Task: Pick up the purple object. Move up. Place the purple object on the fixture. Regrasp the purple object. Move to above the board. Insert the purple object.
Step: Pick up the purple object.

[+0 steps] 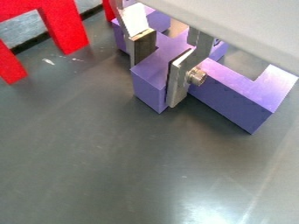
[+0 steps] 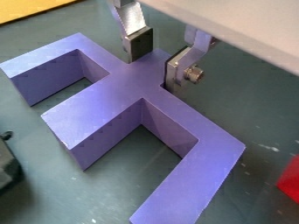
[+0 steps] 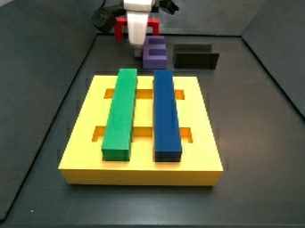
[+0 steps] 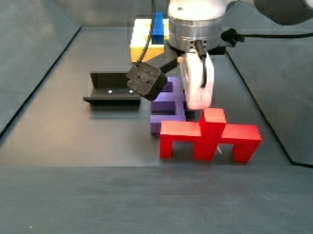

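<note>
The purple object (image 2: 128, 114) lies flat on the dark floor, legs spread, and shows in both wrist views (image 1: 233, 92) and both side views (image 3: 155, 53) (image 4: 167, 105). My gripper (image 1: 162, 80) is down on it with one finger (image 2: 138, 48) on each side of its central stub, pads against the stub's sides. The gripper also shows from the other wrist camera (image 2: 156, 68) and in a side view (image 4: 181, 87). The fixture (image 4: 113, 89) stands just beside the purple object, also in a side view (image 3: 197, 56). The board (image 3: 84, 151) lies farther off.
A red pronged piece (image 4: 210, 137) stands right next to the purple object, also in a wrist view (image 1: 52, 35). A green bar (image 3: 121, 111) and a dark-blue bar (image 3: 167, 111) lie in the board's slots. Dark walls enclose the floor.
</note>
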